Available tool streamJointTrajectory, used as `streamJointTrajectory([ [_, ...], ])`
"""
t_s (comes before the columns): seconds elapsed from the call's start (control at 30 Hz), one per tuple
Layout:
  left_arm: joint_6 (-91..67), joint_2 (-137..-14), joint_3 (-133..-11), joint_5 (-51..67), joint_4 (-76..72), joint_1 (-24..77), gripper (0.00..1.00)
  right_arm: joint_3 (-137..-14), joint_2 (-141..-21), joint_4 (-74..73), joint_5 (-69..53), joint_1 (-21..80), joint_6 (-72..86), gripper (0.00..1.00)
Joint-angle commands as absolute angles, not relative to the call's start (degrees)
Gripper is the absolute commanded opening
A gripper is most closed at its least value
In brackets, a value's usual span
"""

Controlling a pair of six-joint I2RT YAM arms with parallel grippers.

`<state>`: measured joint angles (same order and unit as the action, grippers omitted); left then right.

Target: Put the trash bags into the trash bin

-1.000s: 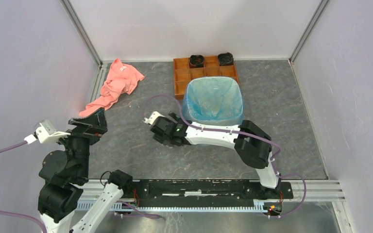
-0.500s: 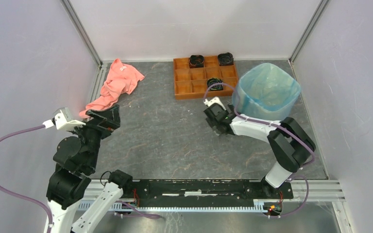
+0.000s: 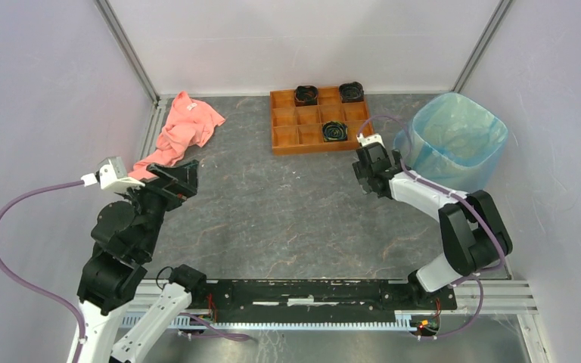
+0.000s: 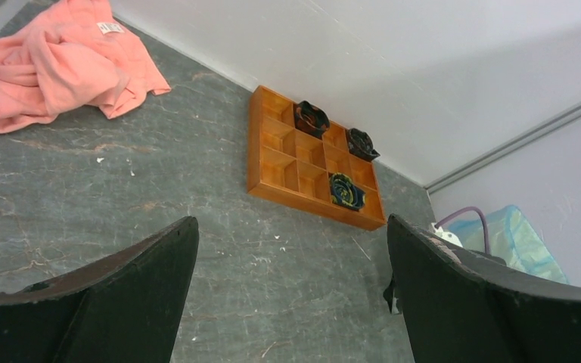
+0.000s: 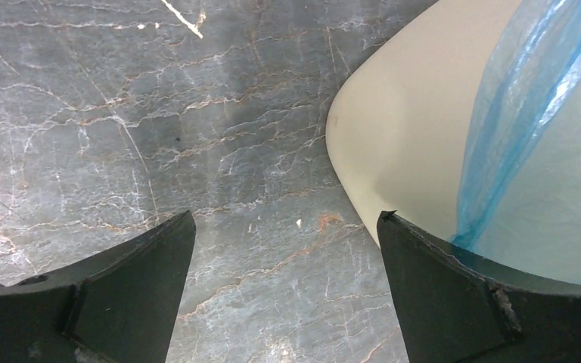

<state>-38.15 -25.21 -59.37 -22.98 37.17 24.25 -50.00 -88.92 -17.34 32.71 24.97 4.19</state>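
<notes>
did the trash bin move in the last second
Yes. In the top view the trash bin has slid right, from in front of the orange tray, which it partly hid, to beside the right wall, clear of the tray.

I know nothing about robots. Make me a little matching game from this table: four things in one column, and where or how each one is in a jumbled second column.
Things:
1. pink cloth
2. wooden tray
3. trash bag
4. right gripper

Places or states:
a. light blue, lines the beige trash bin by the right wall
b. crumpled at the far left
c. fingers open, empty, beside the bin
d. holds three dark round items

Pairs: 1-b, 2-d, 3-a, 4-c.
</notes>
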Motion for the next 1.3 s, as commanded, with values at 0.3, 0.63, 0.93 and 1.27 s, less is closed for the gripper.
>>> streamJointTrajectory([
  [0.3,-38.97,-28.91,-60.70,-19.78,36.29,24.29,1.00,-45.07,-68.34,-19.45,10.85,36.95,1.84,0.98],
  [0.63,-35.59,-35.04,-65.04,-22.25,34.64,24.34,1.00,-54.95,-35.91,-28.82,-2.22,40.76,1.60,0.98],
  [0.93,-26.87,-41.57,-79.96,-19.05,34.97,24.34,1.00,-87.30,-35.20,-43.20,14.43,40.81,-2.95,0.98],
  [1.27,-26.17,-41.50,-85.59,-20.54,38.24,24.34,1.00,-83.06,-32.70,-40.06,24.66,40.66,-3.47,0.98],
])
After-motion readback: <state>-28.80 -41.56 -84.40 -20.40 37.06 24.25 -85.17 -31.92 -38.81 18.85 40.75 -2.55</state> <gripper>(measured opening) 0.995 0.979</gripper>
